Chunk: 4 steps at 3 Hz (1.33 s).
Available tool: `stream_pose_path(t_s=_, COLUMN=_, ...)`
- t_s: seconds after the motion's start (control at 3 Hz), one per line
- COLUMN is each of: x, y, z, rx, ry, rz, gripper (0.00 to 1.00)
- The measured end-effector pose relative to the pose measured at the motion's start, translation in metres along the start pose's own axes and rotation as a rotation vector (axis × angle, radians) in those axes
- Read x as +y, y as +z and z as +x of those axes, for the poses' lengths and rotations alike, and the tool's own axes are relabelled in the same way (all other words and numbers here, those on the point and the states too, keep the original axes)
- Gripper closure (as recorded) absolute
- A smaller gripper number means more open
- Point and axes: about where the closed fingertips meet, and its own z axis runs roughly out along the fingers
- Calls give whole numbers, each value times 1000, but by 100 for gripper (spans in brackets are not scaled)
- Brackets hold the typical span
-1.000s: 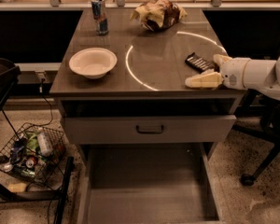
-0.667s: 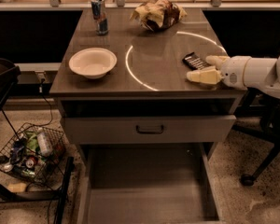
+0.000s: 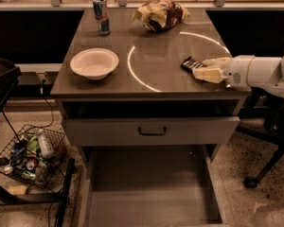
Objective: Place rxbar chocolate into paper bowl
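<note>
end effector (image 3: 202,68): right edge | bare tabletop (image 3: 156,67) to paper bowl (image 3: 110,57) | can (image 3: 101,16), bag (image 3: 161,14) at back

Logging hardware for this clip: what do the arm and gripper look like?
The gripper, near the right edge of the table by the rxbar chocolate, is pale cream-yellow. The arm is smooth white, in thick rounded segments. No cables show.

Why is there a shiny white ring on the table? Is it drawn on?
In the camera view, the ring looks like a lamp's glare on the glossy table, probably not drawn on. In the same view the light is dim and yellowish. The pale pincer, at the table's right edge beside the dark bar, catches the light and stands out.
</note>
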Motion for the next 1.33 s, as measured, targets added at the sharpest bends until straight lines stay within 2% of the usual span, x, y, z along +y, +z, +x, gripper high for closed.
stream_pose_path(t_s=0.67, x=1, y=2, z=-2, rx=18, ry=2, rz=3, gripper=100)
stream_pose_path(t_s=1.0, x=12, y=-11, z=-30, rx=38, ry=-26, rz=17, gripper=100)
stream_pose_path(t_s=1.33, x=42, y=-26, z=-80, rx=39, ry=-101, rz=15, gripper=100)
